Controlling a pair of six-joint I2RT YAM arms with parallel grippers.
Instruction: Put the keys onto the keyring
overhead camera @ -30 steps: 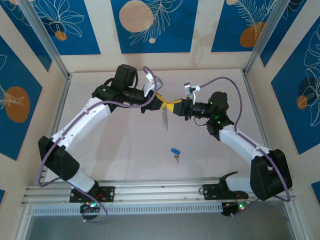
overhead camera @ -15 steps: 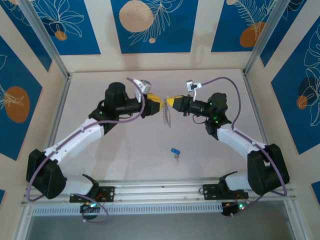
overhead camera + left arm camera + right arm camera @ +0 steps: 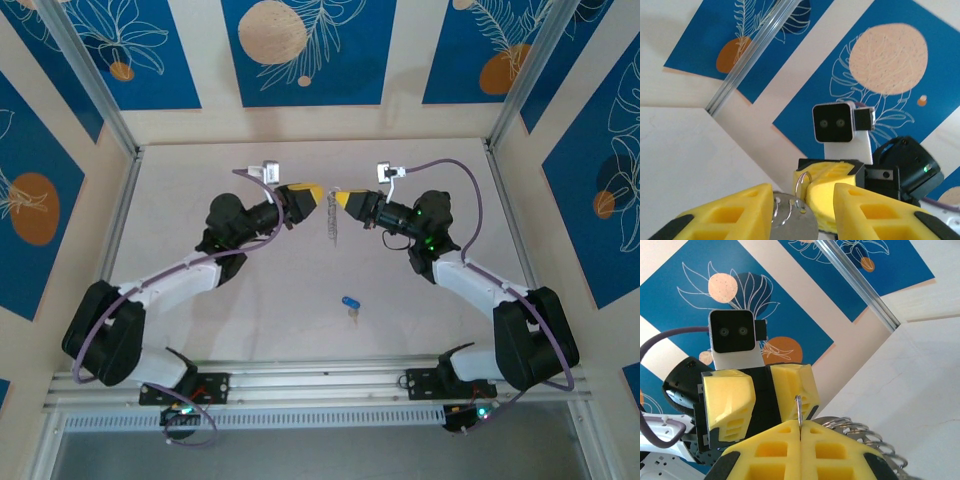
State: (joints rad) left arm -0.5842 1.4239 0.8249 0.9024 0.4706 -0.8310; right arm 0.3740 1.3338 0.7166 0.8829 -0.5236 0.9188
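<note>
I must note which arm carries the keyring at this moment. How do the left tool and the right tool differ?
The left tool has its fingers apart, while the right tool has its fingers pressed together. The right tool clamps a wire loop of the keyring; the left tool clamps nothing, though the keyring hangs close to its fingertips. Both have yellow fingers, are raised above the table and face each other.

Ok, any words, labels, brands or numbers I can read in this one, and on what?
No readable text anywhere.
The wall panels: leaf and circle artwork, no lettering.
The wrist camera: plain dark face with two lenses, no brand mark.
The key and keyring: too small to show any marking.
</note>
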